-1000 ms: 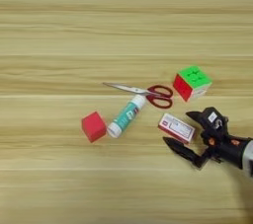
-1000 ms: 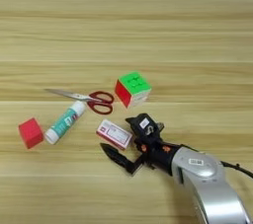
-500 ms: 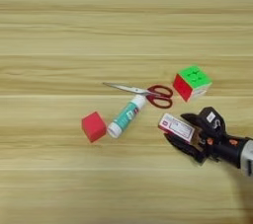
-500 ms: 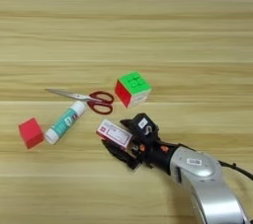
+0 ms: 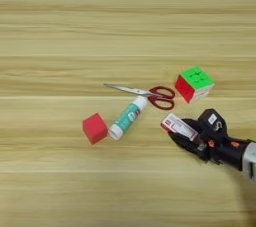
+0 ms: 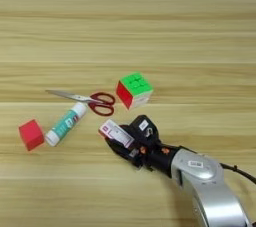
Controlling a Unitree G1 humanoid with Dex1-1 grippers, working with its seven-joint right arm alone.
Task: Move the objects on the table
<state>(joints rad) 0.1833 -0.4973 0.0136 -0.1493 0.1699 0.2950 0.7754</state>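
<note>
No writing can be read. The card box (image 6: 116,134) carries dark print on its white face, the glue stick (image 6: 64,124) has markings on its teal band, and small white labels sit on the gripper (image 6: 125,143) and the forearm (image 6: 195,164), all illegible.

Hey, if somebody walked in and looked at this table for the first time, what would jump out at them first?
Probably the silver-armed right gripper near the bottom right, its black fingers closed on the flat red-edged card box. Next, the green, red and white puzzle cube just beyond it. To their left lie the red-handled scissors, the white and teal glue stick and the plain red cube.
</note>
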